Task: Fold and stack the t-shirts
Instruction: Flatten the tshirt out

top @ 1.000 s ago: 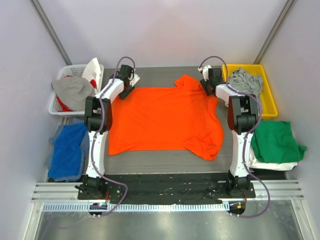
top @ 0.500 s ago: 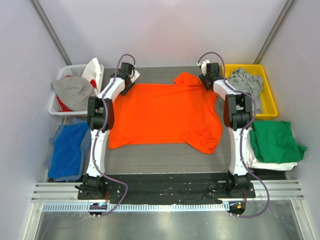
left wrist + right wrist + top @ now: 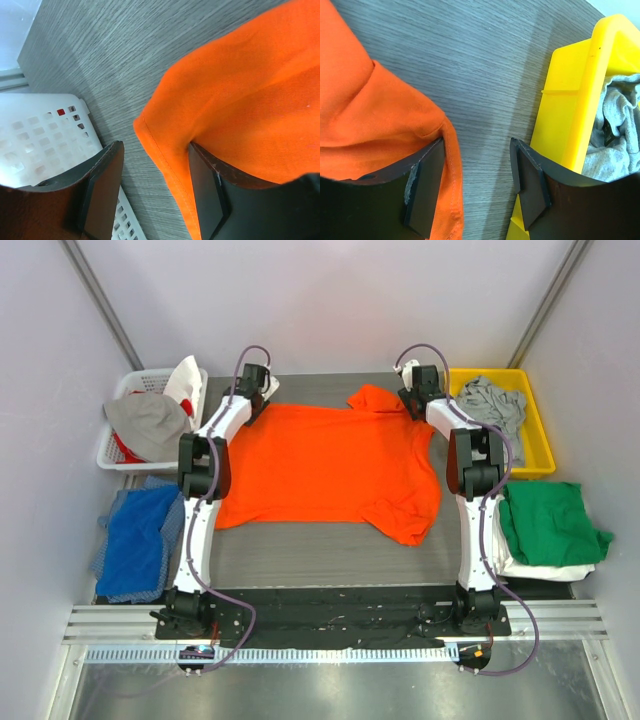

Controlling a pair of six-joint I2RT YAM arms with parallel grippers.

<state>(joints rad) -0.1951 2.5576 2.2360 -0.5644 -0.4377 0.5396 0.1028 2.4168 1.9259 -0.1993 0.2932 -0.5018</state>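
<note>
An orange t-shirt lies spread flat on the grey table, neck end toward the right. My left gripper is at its far left corner and stands open; in the left wrist view the orange hem runs down between the fingers and the right finger presses on the cloth. My right gripper is at the far right corner, also open; orange cloth lies under its left finger. A green t-shirt rests folded on a white one at the right.
A yellow bin at the back right holds a crumpled grey shirt, close beside my right gripper's outer finger. A white basket of clothes stands at the back left. Blue cloth lies at the left edge.
Both grippers have moved toward the back of the table, and the orange shirt has slid that way with them. The left jaws have widened a little.
</note>
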